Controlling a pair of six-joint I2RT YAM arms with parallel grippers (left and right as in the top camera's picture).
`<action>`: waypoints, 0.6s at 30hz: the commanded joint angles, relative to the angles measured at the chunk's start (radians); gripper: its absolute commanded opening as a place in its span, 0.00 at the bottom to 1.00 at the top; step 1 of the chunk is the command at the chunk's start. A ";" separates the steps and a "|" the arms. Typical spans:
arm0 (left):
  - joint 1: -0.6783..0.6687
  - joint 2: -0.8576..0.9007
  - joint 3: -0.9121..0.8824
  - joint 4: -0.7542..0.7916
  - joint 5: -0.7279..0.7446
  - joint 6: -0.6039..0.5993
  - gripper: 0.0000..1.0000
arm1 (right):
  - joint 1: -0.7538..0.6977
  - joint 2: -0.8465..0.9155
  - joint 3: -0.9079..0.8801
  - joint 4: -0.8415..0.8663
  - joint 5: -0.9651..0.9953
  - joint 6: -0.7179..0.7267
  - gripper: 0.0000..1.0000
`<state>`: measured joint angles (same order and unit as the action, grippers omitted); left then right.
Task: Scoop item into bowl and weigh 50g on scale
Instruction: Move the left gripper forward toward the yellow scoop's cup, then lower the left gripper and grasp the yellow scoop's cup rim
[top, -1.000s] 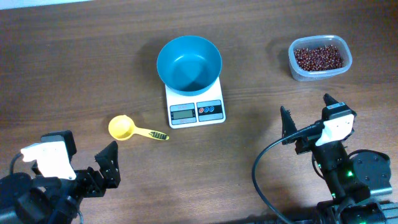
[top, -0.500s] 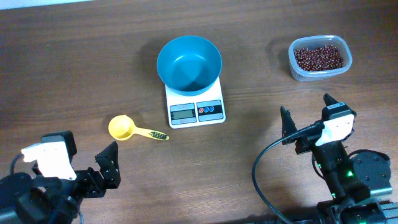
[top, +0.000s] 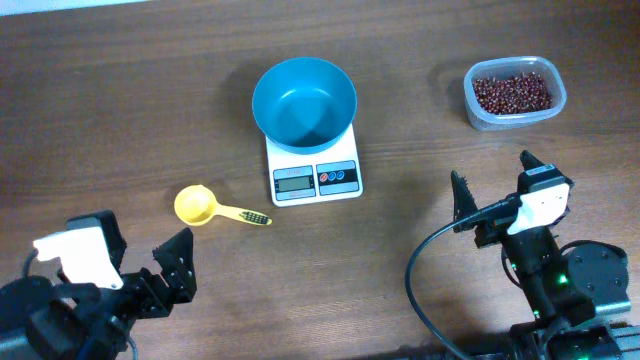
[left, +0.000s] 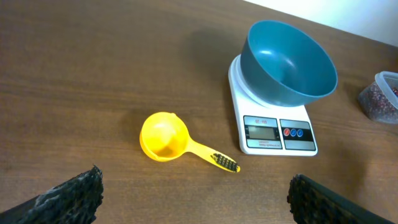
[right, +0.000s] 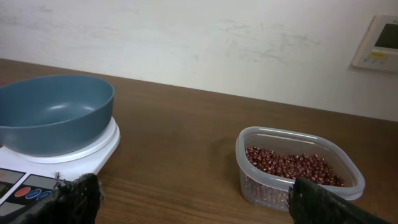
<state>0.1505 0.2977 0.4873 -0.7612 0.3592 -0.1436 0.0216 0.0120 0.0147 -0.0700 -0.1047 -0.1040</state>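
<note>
- Left gripper (left: 196, 200) and right gripper (top: 494, 180): I see both spread apart, empty.
- Round teal plastic bowl (top: 304, 100) sits atop small white square digital scale (top: 315, 180).

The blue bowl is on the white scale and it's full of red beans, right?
Not quite. The bowl does sit on the scale, but it is empty. The overhead view shows the beans in the clear tub, apart from the scale.
</note>
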 joint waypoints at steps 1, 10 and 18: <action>-0.006 0.067 0.031 -0.004 0.012 -0.021 0.99 | 0.013 -0.008 -0.009 0.000 0.005 0.011 0.99; -0.006 0.342 0.264 -0.129 -0.043 -0.018 0.99 | 0.013 -0.008 -0.009 0.000 0.005 0.011 0.99; -0.006 0.369 0.290 -0.157 -0.052 0.003 0.99 | 0.013 -0.008 -0.009 0.000 0.005 0.011 0.99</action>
<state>0.1505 0.6659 0.7506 -0.9199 0.3187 -0.1539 0.0216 0.0120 0.0147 -0.0700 -0.1047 -0.1040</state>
